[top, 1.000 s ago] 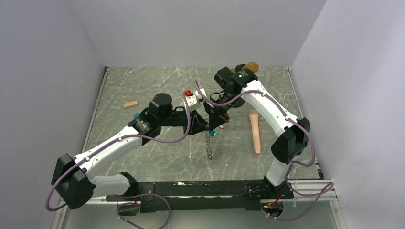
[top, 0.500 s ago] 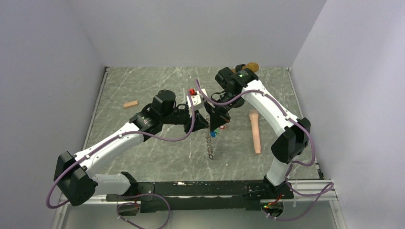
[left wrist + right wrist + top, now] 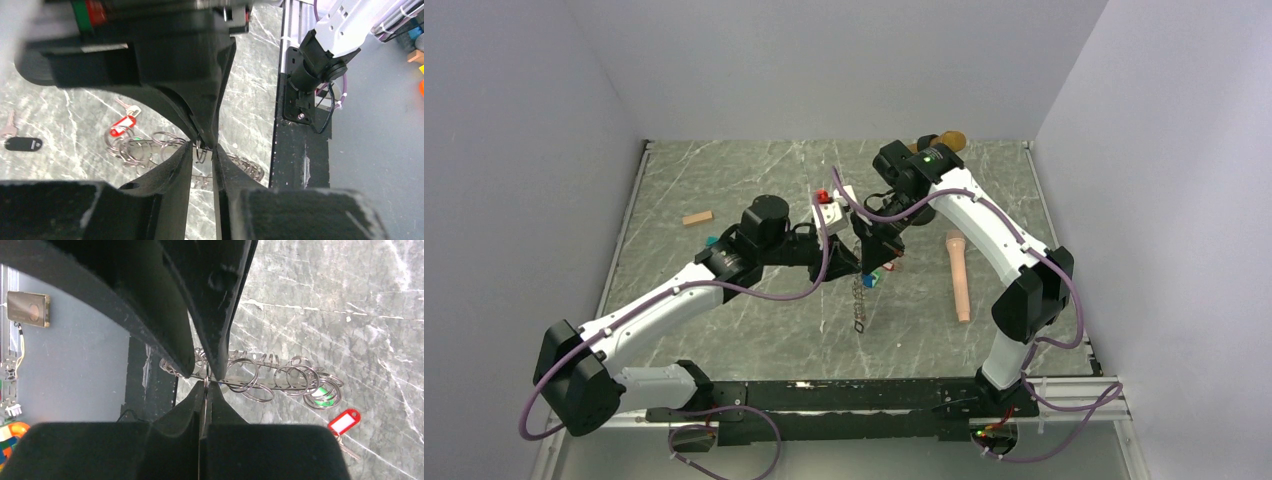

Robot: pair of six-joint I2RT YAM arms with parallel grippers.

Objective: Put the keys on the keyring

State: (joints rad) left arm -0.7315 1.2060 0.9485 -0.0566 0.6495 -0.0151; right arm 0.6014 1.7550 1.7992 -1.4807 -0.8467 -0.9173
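Observation:
The keyring, a chain of metal rings (image 3: 860, 305), hangs over the table's middle. It also shows in the right wrist view (image 3: 260, 376) and the left wrist view (image 3: 142, 148). My right gripper (image 3: 871, 262) (image 3: 205, 385) is shut on one ring near the chain's middle. My left gripper (image 3: 849, 262) (image 3: 202, 151) faces it tip to tip, jaws slightly apart around that ring. A green tag (image 3: 324, 392) and a blue tag (image 3: 868, 281) lie on the table below the rings. The red-tagged key (image 3: 344, 421) (image 3: 122, 125) lies on the table below.
A black-tagged key (image 3: 22, 144) lies on the marble table. A small wooden block (image 3: 697, 217) lies at the left, a long pink handle (image 3: 959, 275) at the right, a brown object (image 3: 951, 140) at the back. Grey walls enclose the table.
The left arm's elbow swung slightly right and back. The chain's lower end shifted a little left. Both grippers stay together near the chain's middle.

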